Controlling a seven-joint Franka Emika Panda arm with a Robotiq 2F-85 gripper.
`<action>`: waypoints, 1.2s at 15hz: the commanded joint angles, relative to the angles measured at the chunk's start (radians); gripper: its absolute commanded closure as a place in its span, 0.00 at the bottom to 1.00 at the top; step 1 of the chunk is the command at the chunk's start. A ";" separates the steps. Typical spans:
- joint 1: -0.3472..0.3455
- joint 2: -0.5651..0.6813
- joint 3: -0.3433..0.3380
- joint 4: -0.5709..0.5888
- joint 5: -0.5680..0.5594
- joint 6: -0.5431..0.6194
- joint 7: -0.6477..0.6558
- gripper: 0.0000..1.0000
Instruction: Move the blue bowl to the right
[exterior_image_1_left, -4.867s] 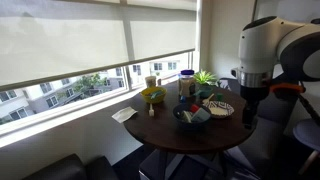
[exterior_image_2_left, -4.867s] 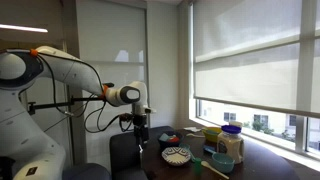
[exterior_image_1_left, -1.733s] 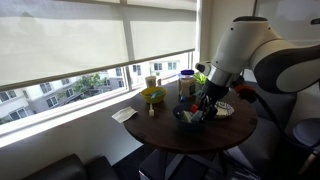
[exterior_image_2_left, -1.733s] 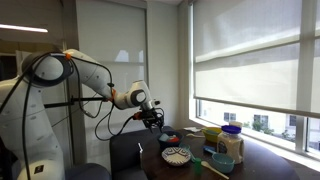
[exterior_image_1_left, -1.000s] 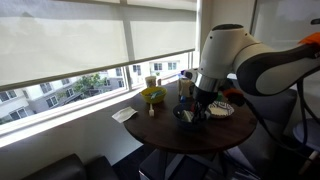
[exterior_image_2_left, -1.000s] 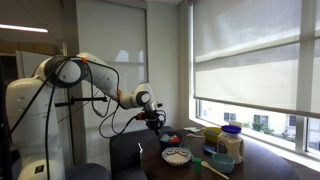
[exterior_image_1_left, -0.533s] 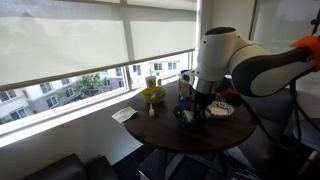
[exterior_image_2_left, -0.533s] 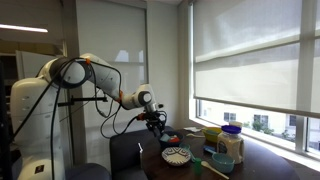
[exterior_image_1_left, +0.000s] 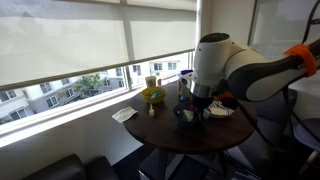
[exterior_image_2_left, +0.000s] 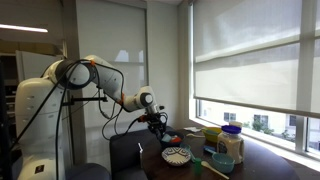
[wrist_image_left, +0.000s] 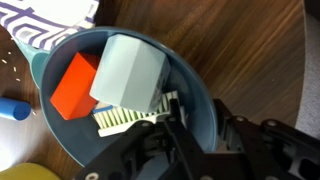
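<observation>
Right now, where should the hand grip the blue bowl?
Pinch the blue bowl by its near rim from above, one finger inside, one outside: the wall is thin, and an orange block, pale block and brush fill the middle. The hand hangs over that edge.

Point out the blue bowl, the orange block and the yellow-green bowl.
blue bowl (wrist_image_left: 192, 88), wrist view, bare inner wall.
orange block (wrist_image_left: 72, 86), wrist view, its top face.
yellow-green bowl (exterior_image_1_left: 152, 96), an exterior view, front wall.
</observation>
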 joint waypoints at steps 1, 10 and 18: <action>0.008 0.003 -0.008 0.003 0.001 -0.002 0.000 0.69; 0.028 -0.037 0.010 0.016 -0.080 -0.069 0.032 0.98; 0.082 0.024 0.062 0.112 -0.207 -0.381 0.032 0.99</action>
